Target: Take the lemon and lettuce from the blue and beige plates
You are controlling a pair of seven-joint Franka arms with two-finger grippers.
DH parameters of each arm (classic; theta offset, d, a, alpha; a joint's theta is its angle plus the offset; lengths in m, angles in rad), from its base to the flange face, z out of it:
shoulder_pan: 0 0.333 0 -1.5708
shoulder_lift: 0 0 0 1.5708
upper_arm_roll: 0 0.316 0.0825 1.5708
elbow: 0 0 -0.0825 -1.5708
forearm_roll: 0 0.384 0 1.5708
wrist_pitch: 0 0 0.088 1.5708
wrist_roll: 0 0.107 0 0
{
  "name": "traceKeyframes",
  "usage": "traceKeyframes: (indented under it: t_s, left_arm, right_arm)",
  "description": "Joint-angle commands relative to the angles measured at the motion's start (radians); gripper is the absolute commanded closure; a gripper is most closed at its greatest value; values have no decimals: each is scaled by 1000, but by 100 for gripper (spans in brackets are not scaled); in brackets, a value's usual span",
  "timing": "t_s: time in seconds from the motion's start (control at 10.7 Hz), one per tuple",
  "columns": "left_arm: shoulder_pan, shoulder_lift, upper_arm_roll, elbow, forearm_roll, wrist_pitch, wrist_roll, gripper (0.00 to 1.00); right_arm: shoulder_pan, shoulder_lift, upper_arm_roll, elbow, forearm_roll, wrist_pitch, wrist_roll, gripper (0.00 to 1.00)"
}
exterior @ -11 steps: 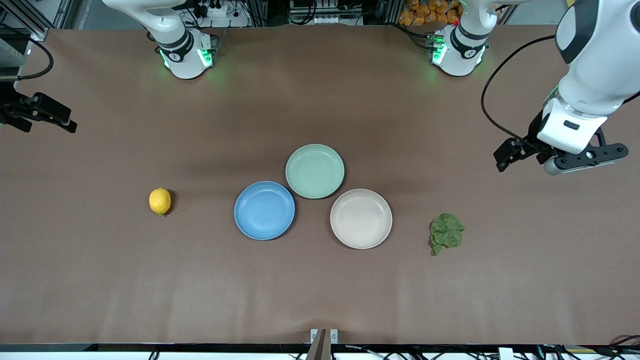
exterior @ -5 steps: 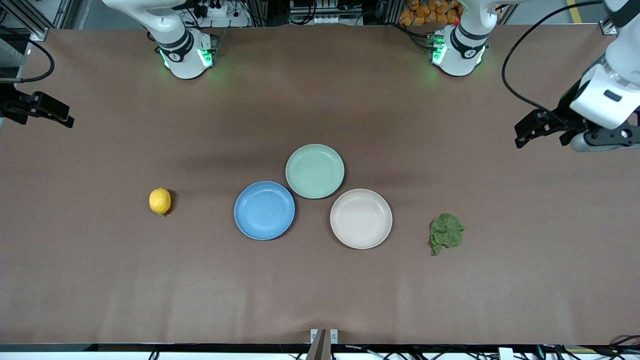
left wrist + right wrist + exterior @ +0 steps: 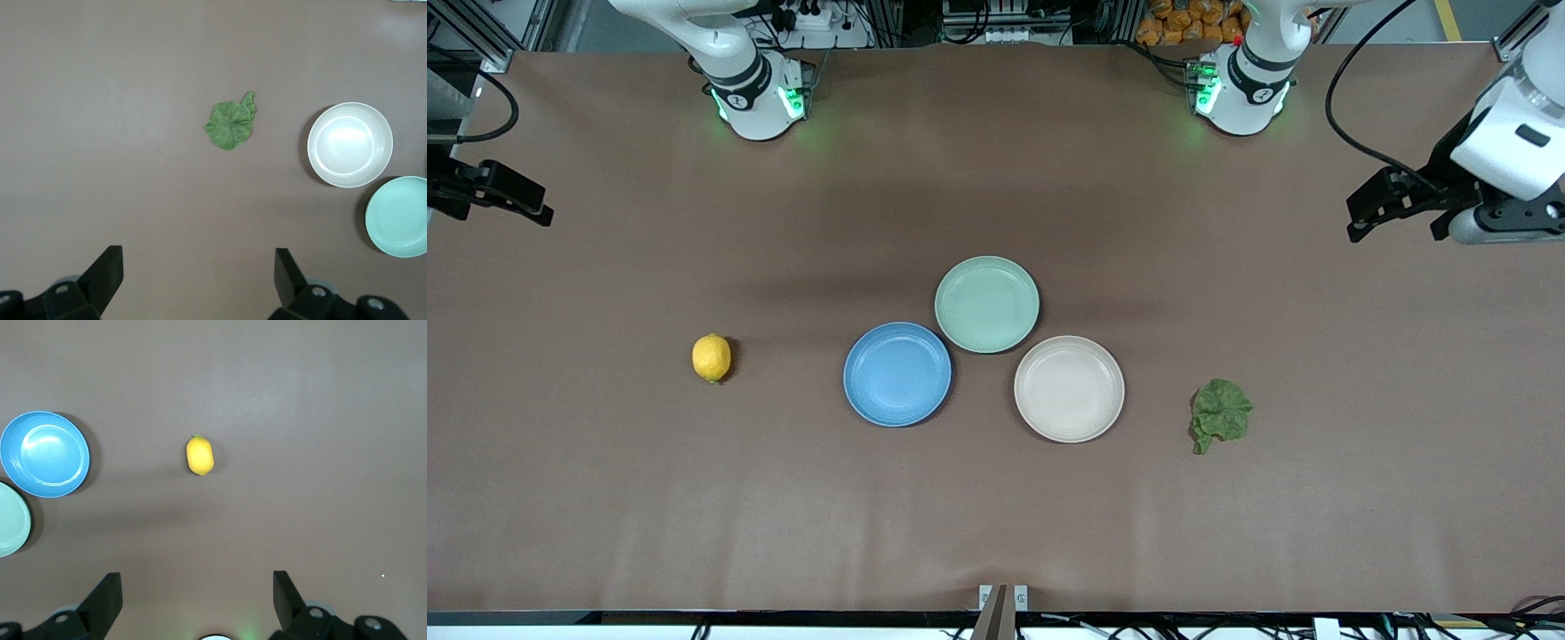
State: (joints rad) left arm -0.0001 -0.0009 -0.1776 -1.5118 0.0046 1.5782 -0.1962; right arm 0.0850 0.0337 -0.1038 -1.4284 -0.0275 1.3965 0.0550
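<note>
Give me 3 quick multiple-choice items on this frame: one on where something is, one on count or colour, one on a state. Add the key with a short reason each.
1. Where does the lemon lie?
A. On the blue plate
B. On the bare table, toward the right arm's end
C. On the beige plate

2. How many plates are on the table?
A. Two
B. Three
C. Four

3. What state is the left gripper in?
A. Jaws open, holding nothing
B. Shut on the lettuce
C. Shut on the lemon

Key: 1 B, the lemon sits apart from every plate. 2 B, blue, beige and a green plate show. 3 A, its wrist view shows a wide gap between the jaws, with the lettuce down on the table.
</note>
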Motion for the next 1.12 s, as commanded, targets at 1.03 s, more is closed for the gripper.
traceKeyframes:
  t_s: [1.03]
  left_arm:
    - [-96, 27, 122, 41, 11, -53, 52, 0]
  right_arm:
    - [-19, 9, 16, 39, -6, -16, 5, 0]
